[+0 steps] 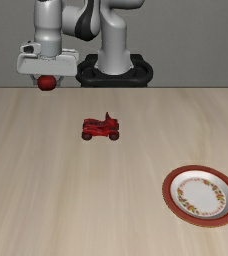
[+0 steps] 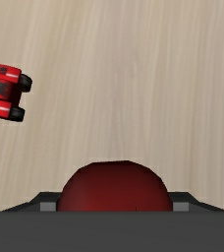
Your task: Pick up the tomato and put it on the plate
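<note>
Pale wood-grain table (image 1: 26, 180) runs across the room under a plain grey wall (image 1: 196, 40), and the arm stands at its far edge. The gripper (image 1: 48, 80) hangs toward the exterior view's left, its two fingers pressed in on the tomato (image 1: 48, 85) from either side. In the wrist view the round, dark red fruit (image 2: 117, 187) bulges up between the grey fingertips. It looks held up off the wood, over the far edge of the table. A small red toy car (image 1: 102, 128) with black wheels sits on the table near the middle, apart from the gripper. The plate (image 1: 178, 205), white with a red rim and speckled border, lies flat at the exterior view's lower right, well apart from the tomato.
</note>
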Controlling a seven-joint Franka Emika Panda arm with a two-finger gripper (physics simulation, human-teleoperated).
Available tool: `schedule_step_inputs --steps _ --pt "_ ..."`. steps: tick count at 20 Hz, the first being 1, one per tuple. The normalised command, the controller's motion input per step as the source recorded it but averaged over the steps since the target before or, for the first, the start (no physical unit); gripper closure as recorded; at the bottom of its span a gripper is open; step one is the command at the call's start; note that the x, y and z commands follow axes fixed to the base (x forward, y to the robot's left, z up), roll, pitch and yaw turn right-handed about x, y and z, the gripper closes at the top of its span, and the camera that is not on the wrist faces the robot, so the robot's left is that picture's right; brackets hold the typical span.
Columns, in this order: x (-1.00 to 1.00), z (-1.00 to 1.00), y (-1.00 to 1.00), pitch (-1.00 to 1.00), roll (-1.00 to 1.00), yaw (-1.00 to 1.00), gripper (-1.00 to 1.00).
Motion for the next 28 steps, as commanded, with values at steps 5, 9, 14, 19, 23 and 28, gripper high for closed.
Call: schedule_step_inputs --steps 5,9,14,19,23,28 --pt "1.00 0.00 0.00 0.00 0.00 0.00 1.00" --pt "1.00 0.00 0.00 0.00 0.00 0.00 1.00" --pt "1.00 0.00 0.00 0.00 0.00 0.00 1.00" --pt "1.00 0.00 0.00 0.00 0.00 0.00 1.00" --pt "1.00 0.00 0.00 0.00 0.00 0.00 1.00" --pt "0.80 0.00 0.20 0.00 0.00 0.00 1.00"
